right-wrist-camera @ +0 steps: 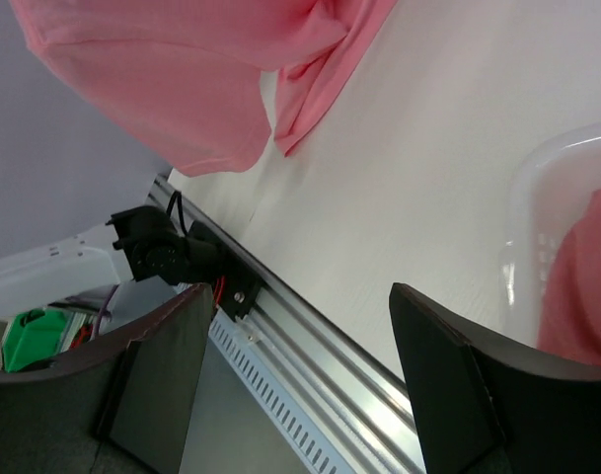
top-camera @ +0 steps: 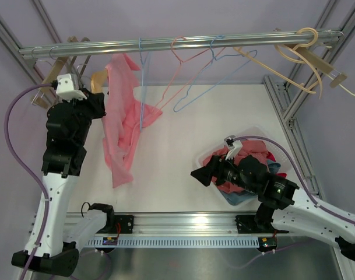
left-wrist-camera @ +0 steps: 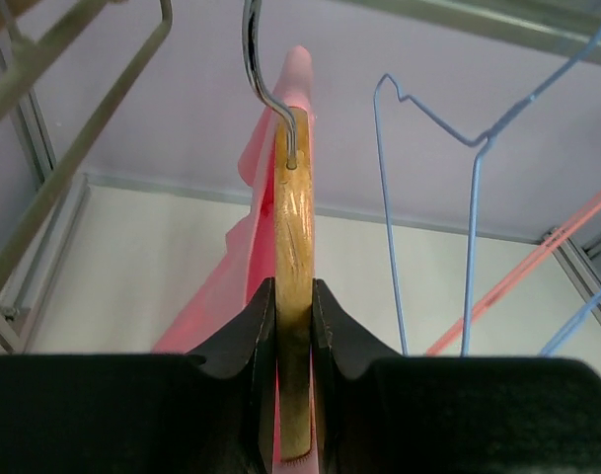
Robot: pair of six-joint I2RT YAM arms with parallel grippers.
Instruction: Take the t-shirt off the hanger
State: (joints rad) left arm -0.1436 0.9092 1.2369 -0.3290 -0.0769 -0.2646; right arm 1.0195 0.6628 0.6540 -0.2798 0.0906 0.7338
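The pink t-shirt [top-camera: 122, 116] hangs from the curved wooden hanger [left-wrist-camera: 293, 217], which is near the left end of the metal rail [top-camera: 183, 42]. The left gripper [left-wrist-camera: 293, 296] is closed on the lower part of this hanger, with one black finger pressed on each flat side of the wood. In the left wrist view the hanger is seen from its thin edge. Its steel hook [left-wrist-camera: 265, 79] curves up to the left, and the pink cloth lies just behind the wood and to its left. The t-shirt is bunched and hangs long and narrow, with its long axis going down from the hanger toward the white table [top-camera: 183, 140]. The right gripper [right-wrist-camera: 300, 296] is well above the table with its fingers wide apart and nothing between them. It is well apart from the t-shirt and just beside the clear plastic bin [right-wrist-camera: 522, 212].
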